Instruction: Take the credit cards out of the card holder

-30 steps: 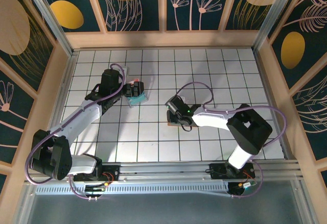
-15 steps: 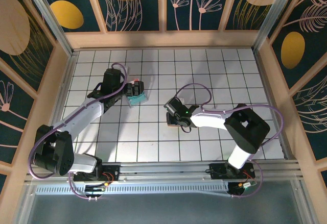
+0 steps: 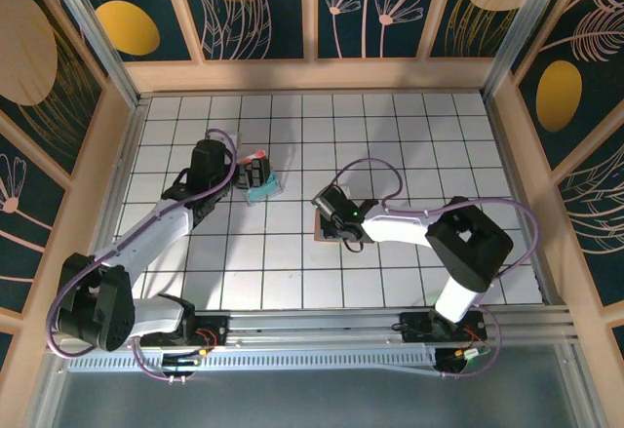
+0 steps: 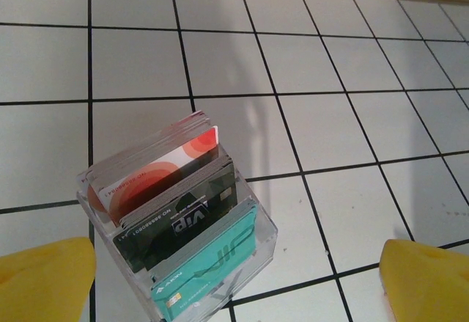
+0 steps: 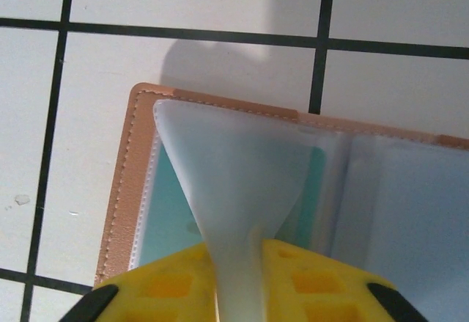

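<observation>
The white tiled table [image 3: 409, 136] with its black grid lines carries everything here. The left arm [image 3: 156, 228] reaches toward the far left, and the right arm [image 3: 409, 228] bends in toward the middle. A small clear plastic box [image 4: 267, 238] stands below the left gripper [image 4: 236, 279], whose yellow fingers [image 4: 47, 278] stand wide apart on either side of it without touching. The tan-brown leather card holder [image 5: 124, 190] lies open and flat near the table's middle, well apart from the box. The right gripper [image 5: 238, 285] is down on it, jaws clamped on a frosted plastic sleeve [image 5: 227, 161] that is pulled up into a taut wedge. A teal plastic card [image 5: 172, 212] sits in a pocket beneath that sleeve (only part of it shows). In the box, cards stand on edge: a red-and-white card [image 4: 168, 164] behind, a black card [image 4: 183, 216] marked VIP, and a front teal card [image 4: 212, 256].
</observation>
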Available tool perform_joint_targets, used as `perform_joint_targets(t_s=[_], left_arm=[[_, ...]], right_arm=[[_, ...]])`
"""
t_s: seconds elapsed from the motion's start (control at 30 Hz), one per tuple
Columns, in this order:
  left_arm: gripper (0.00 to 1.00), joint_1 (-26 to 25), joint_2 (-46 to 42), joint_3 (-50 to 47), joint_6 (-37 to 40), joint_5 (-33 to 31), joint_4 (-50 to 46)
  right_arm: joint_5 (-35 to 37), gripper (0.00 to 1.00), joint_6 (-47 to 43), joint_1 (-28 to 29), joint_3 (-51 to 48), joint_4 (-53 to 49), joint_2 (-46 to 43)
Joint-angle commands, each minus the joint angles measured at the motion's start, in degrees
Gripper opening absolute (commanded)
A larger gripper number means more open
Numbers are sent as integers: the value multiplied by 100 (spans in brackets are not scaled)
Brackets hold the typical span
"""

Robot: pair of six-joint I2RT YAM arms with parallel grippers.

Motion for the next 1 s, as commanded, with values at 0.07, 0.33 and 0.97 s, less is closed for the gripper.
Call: perform_joint_targets(t_s=[0.07,0.33,0.97], left_arm=[[99,-32,-479,-304,-142,-121,570],[99,-49,-697,-519,-298,-195,904],[99,-92,-863,-510,-163,-459,814]], right_arm=[[-449,9,-71,58,-142,281,-296],[-559,7,-241,218,-262,183,-621],[512,32,102,210,-548,-306,-990]])
